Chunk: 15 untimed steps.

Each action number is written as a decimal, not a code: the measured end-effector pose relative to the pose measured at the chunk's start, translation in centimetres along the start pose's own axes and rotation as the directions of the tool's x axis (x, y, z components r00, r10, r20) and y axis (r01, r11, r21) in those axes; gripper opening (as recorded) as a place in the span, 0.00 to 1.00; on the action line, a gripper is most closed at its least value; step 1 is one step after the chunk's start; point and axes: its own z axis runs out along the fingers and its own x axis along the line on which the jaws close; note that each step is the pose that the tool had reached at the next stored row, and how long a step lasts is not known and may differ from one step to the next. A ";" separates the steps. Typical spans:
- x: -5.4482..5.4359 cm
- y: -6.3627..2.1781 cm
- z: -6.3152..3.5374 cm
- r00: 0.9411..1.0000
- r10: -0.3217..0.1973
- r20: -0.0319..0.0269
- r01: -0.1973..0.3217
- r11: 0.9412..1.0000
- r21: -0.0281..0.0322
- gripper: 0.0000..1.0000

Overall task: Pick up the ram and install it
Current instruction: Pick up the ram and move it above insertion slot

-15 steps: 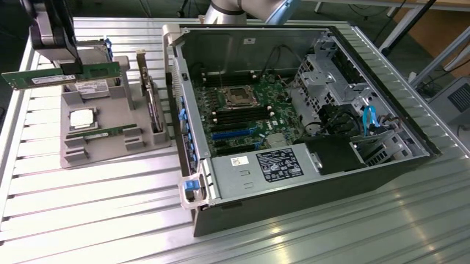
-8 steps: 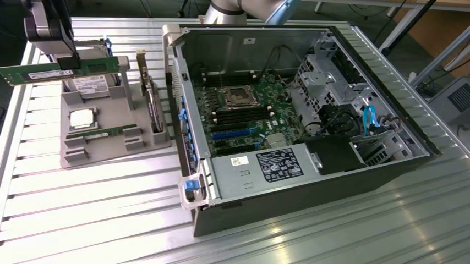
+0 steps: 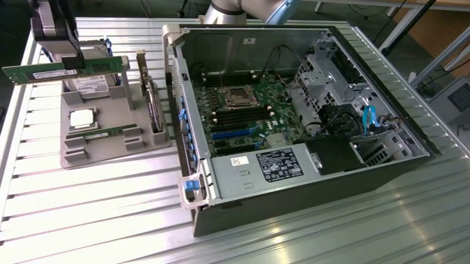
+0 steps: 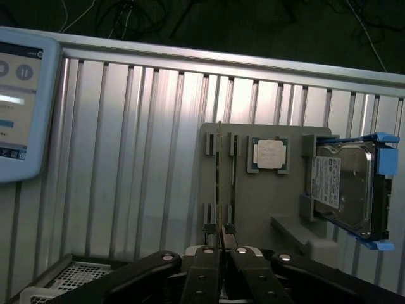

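Observation:
In the exterior view my gripper (image 3: 71,61) hangs above the grey parts holder (image 3: 96,151) at that view's left. It is shut on the top edge of the ram (image 3: 63,69), a long green stick with a white label, held level in the air. In the wrist view the fingers (image 4: 206,263) meet around the ram (image 4: 219,183), seen edge-on as a thin line. The open computer case (image 3: 198,181) lies to the exterior view's right of the holder. Its motherboard (image 3: 253,110) shows dark memory slots (image 3: 229,114) beside the processor socket.
On the holder sit a hard drive (image 3: 89,86), a silver processor chip (image 3: 82,118), another green stick (image 3: 103,133) and an upright expansion card (image 3: 151,104). A tablet screen (image 4: 19,101) lies on the ribbed metal table (image 3: 96,209). The case wall (image 3: 176,82) stands between holder and motherboard.

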 end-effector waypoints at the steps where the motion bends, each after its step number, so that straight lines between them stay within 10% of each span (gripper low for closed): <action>1: 0.0 -0.16 0.00 1.000 0.000 0.000 0.000 1.000 0.000 0.12; 15: 0.3 -3.02 -0.13 1.000 0.000 -0.002 0.000 1.000 0.000 0.12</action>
